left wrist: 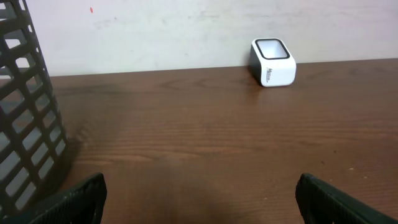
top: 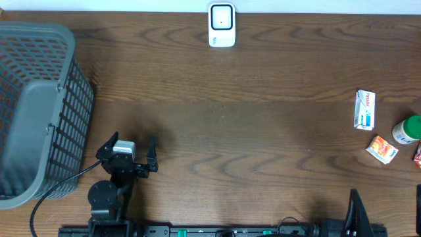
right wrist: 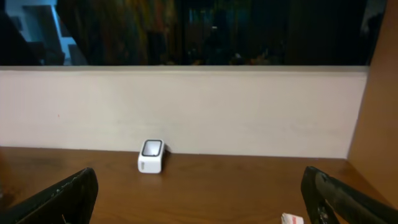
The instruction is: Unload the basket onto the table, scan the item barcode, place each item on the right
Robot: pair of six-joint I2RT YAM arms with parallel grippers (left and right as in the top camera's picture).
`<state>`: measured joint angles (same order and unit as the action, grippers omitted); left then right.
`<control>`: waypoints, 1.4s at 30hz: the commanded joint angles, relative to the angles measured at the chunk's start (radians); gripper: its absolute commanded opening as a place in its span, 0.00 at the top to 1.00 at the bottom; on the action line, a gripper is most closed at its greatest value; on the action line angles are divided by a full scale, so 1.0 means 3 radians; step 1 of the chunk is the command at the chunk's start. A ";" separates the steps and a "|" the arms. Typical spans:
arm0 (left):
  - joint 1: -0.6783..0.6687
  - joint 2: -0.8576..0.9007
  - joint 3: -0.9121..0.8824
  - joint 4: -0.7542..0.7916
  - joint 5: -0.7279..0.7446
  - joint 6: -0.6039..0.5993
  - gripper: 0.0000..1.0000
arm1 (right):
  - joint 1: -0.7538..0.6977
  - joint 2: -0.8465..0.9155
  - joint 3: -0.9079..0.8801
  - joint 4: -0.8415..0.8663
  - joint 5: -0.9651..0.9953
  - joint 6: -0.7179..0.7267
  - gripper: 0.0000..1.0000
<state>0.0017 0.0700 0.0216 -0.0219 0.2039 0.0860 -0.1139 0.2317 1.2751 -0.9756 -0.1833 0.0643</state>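
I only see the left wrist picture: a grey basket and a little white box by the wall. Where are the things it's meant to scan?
Observer: Overhead, at the table's right edge: a white and blue box, an orange packet and a green-capped bottle.
Operator: Is the other gripper holding one?
Observer: No, the right gripper is open and empty, low at the front right.
Operator: Are they near that white box?
Observer: No; that scanner stands mid far edge, the items well to its right.
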 commanded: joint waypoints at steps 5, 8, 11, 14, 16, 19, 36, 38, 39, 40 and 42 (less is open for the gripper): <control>-0.0001 -0.0001 -0.0037 -0.0139 0.0056 0.0045 0.04 | 0.0050 -0.0013 -0.0437 0.0239 -0.0092 0.0114 0.01; -0.0001 -0.0001 -0.0037 -0.0139 0.0056 0.0045 0.04 | 0.0051 -0.0100 -0.0827 0.0586 -0.0123 0.0094 0.01; -0.0001 -0.0001 -0.0037 -0.0139 0.0056 0.0045 0.04 | 0.0072 -0.0301 -0.1261 0.0855 -0.0198 0.0095 0.01; -0.0001 -0.0001 -0.0037 -0.0139 0.0056 0.0045 0.04 | 0.0134 -0.0638 -0.1806 0.1260 -0.0230 0.0095 0.01; -0.0001 -0.0001 -0.0037 -0.0139 0.0056 0.0045 0.04 | 0.0177 -0.0759 -0.2124 0.1546 -0.0233 0.0095 0.01; -0.0001 -0.0001 -0.0037 -0.0139 0.0056 0.0045 0.04 | 0.0262 -0.0715 -0.2411 0.1871 -0.0226 0.0107 0.01; -0.0001 -0.0001 -0.0037 -0.0139 0.0056 0.0045 0.04 | 0.0612 -0.0758 -0.4210 0.3068 0.0519 0.0389 0.01; -0.0001 -0.0001 -0.0037 -0.0139 0.0056 0.0045 0.04 | 0.0626 -0.0758 -0.4234 0.2993 0.0539 0.0406 0.01; -0.0001 -0.0001 -0.0037 -0.0139 0.0056 0.0045 0.04 | 0.0633 -0.0758 -0.4234 0.3006 0.0548 0.0389 0.01; -0.0001 -0.0001 -0.0037 -0.0139 0.0056 0.0045 0.04 | 0.0635 -0.0758 -0.4234 0.3009 0.0552 0.0345 0.01; -0.0001 -0.0001 -0.0037 -0.0139 0.0056 0.0045 0.04 | 0.0635 -0.0758 -0.4234 0.3003 0.0565 0.0305 0.01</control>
<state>0.0017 0.0700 0.0231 -0.0238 0.2043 0.0860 0.0662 0.0120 0.0097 -0.0719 -0.0391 0.1581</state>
